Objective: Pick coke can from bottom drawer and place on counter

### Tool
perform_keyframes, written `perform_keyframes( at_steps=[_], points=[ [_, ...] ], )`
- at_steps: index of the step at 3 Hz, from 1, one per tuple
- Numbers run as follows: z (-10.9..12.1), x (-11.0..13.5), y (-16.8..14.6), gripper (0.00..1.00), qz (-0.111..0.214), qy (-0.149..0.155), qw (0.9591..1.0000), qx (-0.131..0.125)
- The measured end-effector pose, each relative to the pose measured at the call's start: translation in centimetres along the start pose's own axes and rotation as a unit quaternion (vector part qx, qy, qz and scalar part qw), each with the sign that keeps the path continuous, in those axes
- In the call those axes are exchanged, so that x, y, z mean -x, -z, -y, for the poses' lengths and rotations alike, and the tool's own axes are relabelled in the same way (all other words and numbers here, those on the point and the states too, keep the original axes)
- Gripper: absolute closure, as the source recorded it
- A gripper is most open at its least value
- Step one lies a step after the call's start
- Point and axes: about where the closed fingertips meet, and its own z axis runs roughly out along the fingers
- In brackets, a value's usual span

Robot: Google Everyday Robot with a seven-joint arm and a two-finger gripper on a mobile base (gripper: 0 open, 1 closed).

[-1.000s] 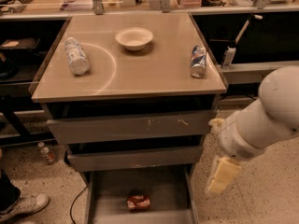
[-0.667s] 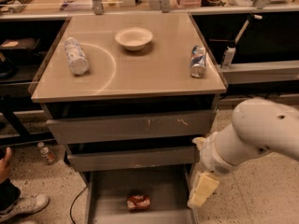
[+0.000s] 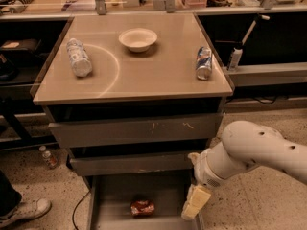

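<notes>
Gripper (image 3: 195, 202): cream-coloured, hanging downward from the white arm (image 3: 249, 152) that enters from the right. We place it at the right wall of the bottom drawer, low in the frame. It is fully open. It is clear of the can and touches nothing that we can make out.

Coke can (image 3: 143, 207): red, lying on its side on the floor of the bottom drawer, near the middle and toward the front. It lies to the left of the gripper, apart from it.

Bottom drawer (image 3: 112, 193): grey, pulled out, with a flat floor. We count the coke can as its only visible content.

Counter (image 3: 158, 75): a beige-tan top with a pale curved arc on its left half. On it we list:
- white bowl (image 3: 138, 39), upright, at back centre;
- clear plastic bottle (image 3: 78, 57), lying down on the left, beside the arc;
- blue-and-silver can (image 3: 204, 63), lying on its side near the right edge.

Cabinet front: we note a scratched drawer front (image 3: 134, 130) below the counter, and a second drawer front (image 3: 129, 163) under it, just above the open drawer.

Floor, left of the cabinet: we note a small bottle (image 3: 48, 156) and a shoe (image 3: 24, 212) at the frame's edge.
</notes>
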Motion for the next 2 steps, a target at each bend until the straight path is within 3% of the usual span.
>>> perform_keyframes(
  at_steps=[1, 2],
  points=[
    [0.3, 0.8, -3.6, 0.0, 0.024, 0.01, 0.9996, 0.009],
    [1.3, 2.1, -9.5, 0.0, 0.045, 0.016, 0.9988, 0.013]
  ],
)
